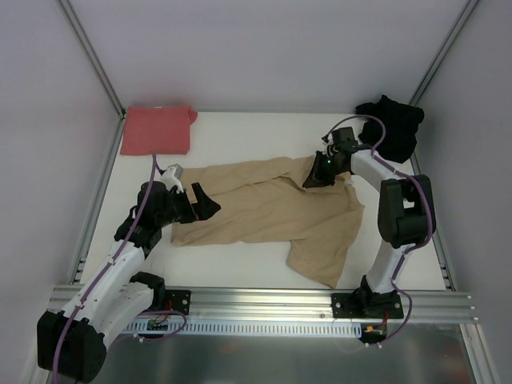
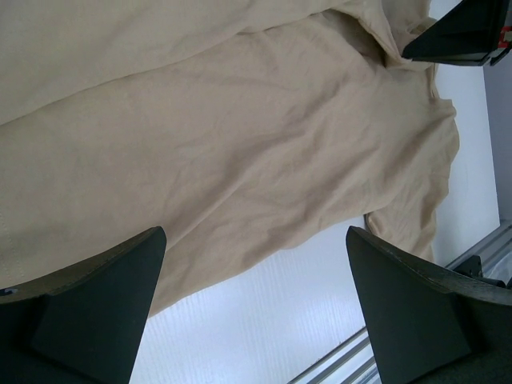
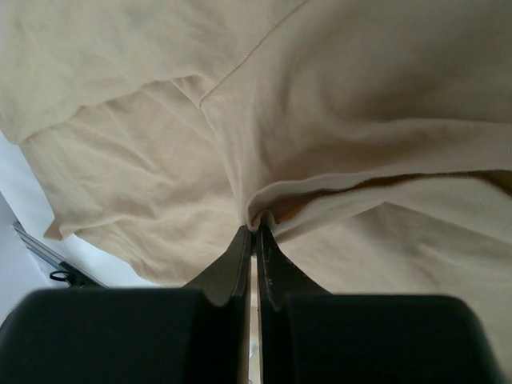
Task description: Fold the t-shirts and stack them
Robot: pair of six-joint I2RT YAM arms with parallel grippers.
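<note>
Right end effector [image 3: 256, 228] clamps the tan t-shirt [image 1: 264, 212]; left end effector [image 1: 202, 202] is released. Left should pinch its hem squarely.

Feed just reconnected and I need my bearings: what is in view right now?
tan t-shirt: one, tan-beige, spread out and rumpled across the middle of the table
salmon-red t-shirt: one, salmon-red, folded, far left corner
black t-shirt: one, black, bunched up, far right corner
table: one, white, under all three shirts
rail: one, silver, along the near edge, carrying both arm bases
left gripper: one, black, open, at the tan t-shirt's left end
right gripper: one, black, shut on a fold of the tan t-shirt at its far right part
</note>
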